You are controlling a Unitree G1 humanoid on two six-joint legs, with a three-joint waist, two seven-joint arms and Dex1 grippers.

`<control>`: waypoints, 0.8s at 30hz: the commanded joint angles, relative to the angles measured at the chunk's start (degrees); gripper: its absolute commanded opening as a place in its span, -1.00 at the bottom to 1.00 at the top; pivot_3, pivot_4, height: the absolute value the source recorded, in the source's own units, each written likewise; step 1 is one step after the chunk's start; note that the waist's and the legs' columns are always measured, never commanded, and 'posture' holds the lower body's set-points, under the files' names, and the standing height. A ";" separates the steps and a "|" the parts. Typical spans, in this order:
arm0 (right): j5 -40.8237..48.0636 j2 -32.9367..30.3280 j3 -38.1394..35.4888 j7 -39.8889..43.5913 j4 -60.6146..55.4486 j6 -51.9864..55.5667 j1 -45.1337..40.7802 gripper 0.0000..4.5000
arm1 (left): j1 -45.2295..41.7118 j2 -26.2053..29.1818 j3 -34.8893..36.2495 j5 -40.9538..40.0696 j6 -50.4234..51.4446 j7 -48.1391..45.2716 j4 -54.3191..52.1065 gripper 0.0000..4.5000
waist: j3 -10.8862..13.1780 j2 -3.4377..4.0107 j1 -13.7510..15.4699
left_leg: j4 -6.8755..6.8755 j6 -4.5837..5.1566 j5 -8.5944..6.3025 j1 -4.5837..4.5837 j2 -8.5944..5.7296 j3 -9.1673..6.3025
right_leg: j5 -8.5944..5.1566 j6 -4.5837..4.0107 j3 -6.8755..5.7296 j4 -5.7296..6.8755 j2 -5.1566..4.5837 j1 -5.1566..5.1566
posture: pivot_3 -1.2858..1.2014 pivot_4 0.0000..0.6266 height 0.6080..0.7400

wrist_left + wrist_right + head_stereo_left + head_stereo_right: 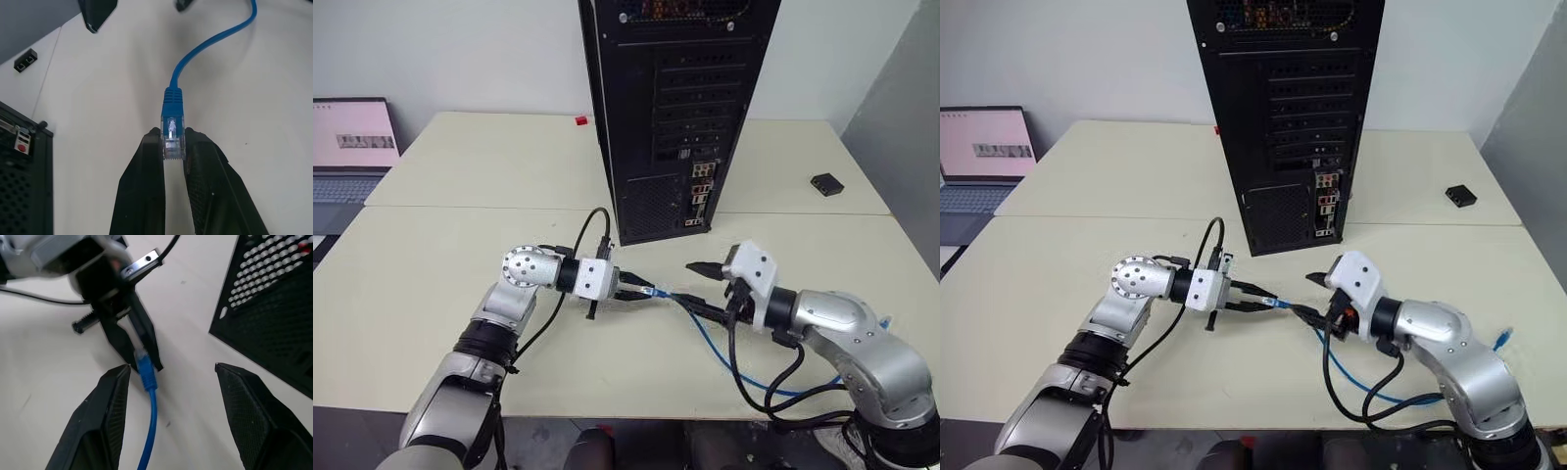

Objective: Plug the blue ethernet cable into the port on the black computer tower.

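Observation:
The blue ethernet cable [715, 338] runs across the table in front of the black computer tower [675, 108]. Its clear plug [172, 136] is pinched between the fingers of my left gripper [641, 290], which is shut on it just above the table. My right gripper [705, 286] faces the left one from the right, open, its fingers [105, 406] spread either side of the cable without touching it. The port [702, 196] sits in the strip of small coloured connectors low on the tower's rear panel. The cable's other end [1502, 339] lies by my right arm.
A small black box [826, 183] lies at the right of the far table. A laptop [352, 147] stands at the far left. A small red object [580, 120] sits beside the tower. Black arm cables loop around both wrists.

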 commanded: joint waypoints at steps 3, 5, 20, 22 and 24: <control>7.52 1.09 -4.91 2.22 1.32 -3.15 -0.62 0.31 | -2.57 -1.26 2.64 4.52 -20.81 10.34 5.54 -0.87 | 0.00 0.00 0.09 | 0.00 0.00 0.00 -0.01 -0.01 0.01 | 0.01 0.01 0.01 -0.02 -0.02 0.00 | 0.03 -0.52 1.00; 9.88 0.68 -4.69 3.84 3.51 -2.42 -1.86 0.31 | -2.98 -1.18 3.54 7.41 -25.80 14.63 6.97 -0.87 | 0.00 0.00 0.01 | 0.00 0.00 0.00 -0.01 -0.02 0.02 | 0.02 0.03 0.01 -0.03 -0.03 0.01 | 0.03 -0.52 1.00; 13.53 0.03 1.16 8.55 16.78 0.60 -11.48 0.31 | -4.43 2.58 4.98 21.93 -35.68 35.34 9.27 -0.87 | 0.00 0.00 -0.01 | -0.01 0.01 0.01 0.02 -0.02 0.02 | 0.06 0.03 -0.02 0.01 -0.04 0.01 | 0.03 -0.52 1.00; 14.65 0.59 1.11 7.90 17.13 1.68 -11.68 0.31 | -4.55 2.98 4.82 23.40 -35.54 37.47 9.27 -0.87 | 0.00 0.00 -0.02 | -0.01 0.01 0.01 0.02 -0.01 0.00 | 0.06 0.03 -0.04 0.03 -0.04 0.01 | 0.03 -0.52 1.00; 15.29 1.98 0.92 6.12 17.87 2.50 -11.87 0.31 | -4.78 3.44 4.59 25.19 -35.63 39.52 9.27 -0.87 | 0.00 0.00 -0.01 | -0.01 0.01 0.01 0.02 -0.01 -0.01 | 0.06 0.03 -0.06 0.04 -0.04 0.01 | 0.03 -0.52 1.00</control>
